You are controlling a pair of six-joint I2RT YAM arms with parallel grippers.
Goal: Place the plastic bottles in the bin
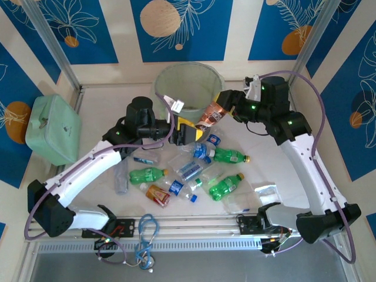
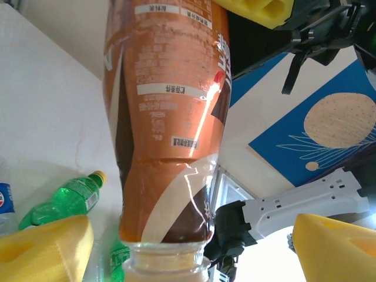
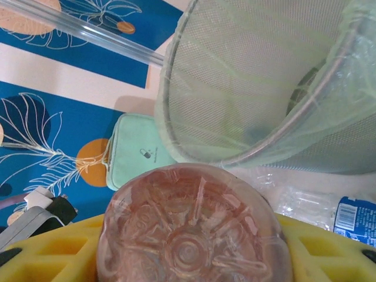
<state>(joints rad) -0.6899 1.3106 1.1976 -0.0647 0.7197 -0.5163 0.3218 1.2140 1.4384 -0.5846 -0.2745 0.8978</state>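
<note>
Basically a handover step, right claw to left. Right claw is clamped on the base end of the amber bottle. The bottle hangs at a slant, neck lower, just in front of the bin, close to its near rim. Can't tell if it touches the rim. Left claw is spread wide, pads either side of the bottle's neck, no contact that I can see.

How to do it well, IMO:
- Left claw shd close on the neck to take the bottle.
- Right arm needs the bottle firmly in the left claw's grip before letting go.
- Liner bag sits loose over the rim, so a low pass could drag it or nudge the bin.
- Grip is on the rounded base only and the plastic is slick, so go slow w/ no swing.
- Left claw shd let go only once the whole bottle is over the mouth. Half across the rim, it'd prob. tip back out.

Rel. to the claws: the amber bottle runs from the right claw at its base, bin side, to the left claw around its neck, farther from the bin. The other plastic bottles, green ones and clear ones w/ blue labels, lie scattered on the surface on the bin's near side, apart from both claws.
</note>
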